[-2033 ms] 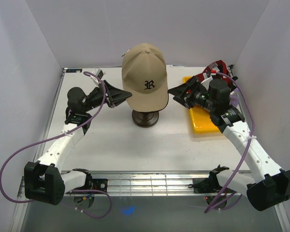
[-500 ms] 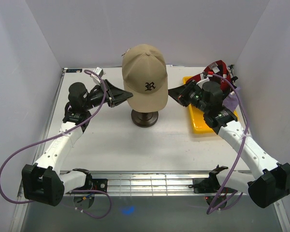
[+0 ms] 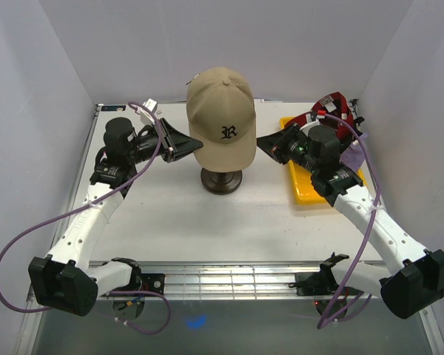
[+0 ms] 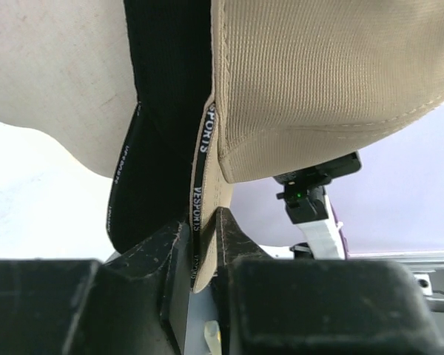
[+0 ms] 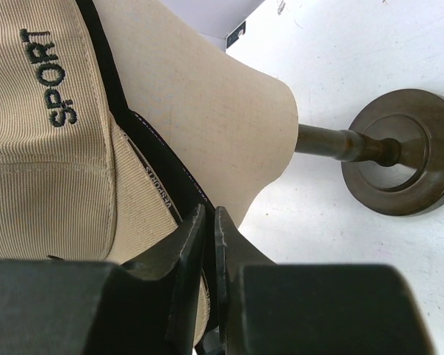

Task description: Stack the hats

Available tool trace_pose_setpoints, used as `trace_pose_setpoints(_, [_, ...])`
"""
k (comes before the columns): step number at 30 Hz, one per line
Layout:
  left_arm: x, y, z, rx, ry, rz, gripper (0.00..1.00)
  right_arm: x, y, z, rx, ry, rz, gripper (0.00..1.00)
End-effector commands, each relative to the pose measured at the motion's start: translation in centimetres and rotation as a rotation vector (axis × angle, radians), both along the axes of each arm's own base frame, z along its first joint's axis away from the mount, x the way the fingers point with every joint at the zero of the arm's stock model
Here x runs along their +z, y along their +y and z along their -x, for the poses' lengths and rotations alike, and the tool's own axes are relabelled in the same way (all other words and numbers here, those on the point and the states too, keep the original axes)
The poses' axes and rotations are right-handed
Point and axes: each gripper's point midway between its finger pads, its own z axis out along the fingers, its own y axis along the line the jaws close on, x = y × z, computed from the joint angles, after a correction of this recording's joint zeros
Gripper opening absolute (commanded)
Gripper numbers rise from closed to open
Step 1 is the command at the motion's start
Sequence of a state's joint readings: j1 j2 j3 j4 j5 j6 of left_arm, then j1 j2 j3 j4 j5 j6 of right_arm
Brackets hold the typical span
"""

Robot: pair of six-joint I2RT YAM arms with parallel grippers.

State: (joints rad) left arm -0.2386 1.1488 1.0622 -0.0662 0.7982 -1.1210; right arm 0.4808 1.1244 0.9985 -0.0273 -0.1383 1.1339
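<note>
Cap [image 3: 222, 111] of ribbed tan cloth with black "R" sits on head [image 5: 207, 133], both jaws clamped on its rim.

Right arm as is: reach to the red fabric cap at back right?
Probably not: right gripper is shut on the rim of the tan fabric cap, and the red fabric cap lies behind its wrist; it must release first.

The tool [image 5: 209, 216] is seen with its jaws pinched together on the lower edge of a tan cap [image 5: 44, 185] lettered "SPORT". A black inner sweatband is sandwiched between the tan cap and a beige head [image 5: 207, 111], which is carried by a thin stem [image 5: 333, 140] on a dark round base [image 5: 403, 151] on the white table [image 5: 340, 44].
</note>
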Motion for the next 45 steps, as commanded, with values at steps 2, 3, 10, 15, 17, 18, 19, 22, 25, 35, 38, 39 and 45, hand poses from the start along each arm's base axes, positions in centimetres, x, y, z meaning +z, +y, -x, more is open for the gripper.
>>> trace_pose_setpoints(2, [-2.3, 0.9, -1.1, 0.080, 0.039, -0.111, 0.33, 1.4, 0.9, 1.7, 0.064, -0.024, -0.016, 0.15])
trace_pose_setpoints(3, [-2.1, 1.0, -1.2, 0.087, 0.033, -0.117, 0.34, 1.5, 0.8, 1.8, 0.062, -0.027, -0.017, 0.15])
trace_pose_setpoints(10, [-2.1, 1.3, -1.0, 0.090, 0.013, -0.165, 0.47, 1.3, 0.8, 1.8, 0.064, -0.023, -0.015, 0.14])
trace_pose_setpoints(15, [-1.9, 1.5, -1.2, 0.096, -0.003, -0.201, 0.49, 1.2, 0.9, 1.9, 0.067, -0.021, -0.014, 0.14])
trace_pose_setpoints(17, [-1.9, 1.5, -1.3, 0.093, -0.008, -0.206, 0.50, 1.2, 0.9, 1.9, 0.065, -0.021, -0.014, 0.14])
trace_pose_setpoints(18, [-2.1, 1.5, -1.2, 0.089, -0.003, -0.209, 0.50, 1.2, 0.9, 1.9, 0.065, -0.021, -0.014, 0.14])
trace_pose_setpoints(19, [-2.1, 1.5, -1.3, 0.086, -0.006, -0.211, 0.50, 1.2, 0.9, 1.9, 0.065, -0.023, -0.015, 0.14])
trace_pose_setpoints(22, [-2.4, 1.4, -1.2, 0.072, -0.001, -0.214, 0.50, 1.2, 1.0, 1.9, 0.068, -0.021, -0.014, 0.14])
trace_pose_setpoints(25, [-3.3, 1.4, -1.1, 0.070, 0.012, -0.227, 0.51, 1.0, 1.1, 2.0, 0.070, -0.019, -0.013, 0.14])
trace_pose_setpoints(35, [-3.7, 1.6, -1.1, 0.077, 0.003, -0.249, 0.53, 0.8, 1.0, 2.2, 0.065, -0.017, -0.012, 0.13])
trace_pose_setpoints(38, [-4.3, 1.7, -1.2, 0.078, 0.013, -0.256, 0.53, 0.7, 0.6, 2.1, 0.051, -0.016, -0.003, 0.14])
trace_pose_setpoints(39, [-4.6, 1.7, -1.2, 0.077, 0.020, -0.260, 0.54, 0.6, 0.6, 2.1, 0.051, -0.014, 0.000, 0.14])
trace_pose_setpoints(45, [-4.4, 1.9, -1.1, 0.089, 0.009, -0.266, 0.55, 0.4, 0.4, 2.1, 0.042, -0.010, 0.009, 0.14])
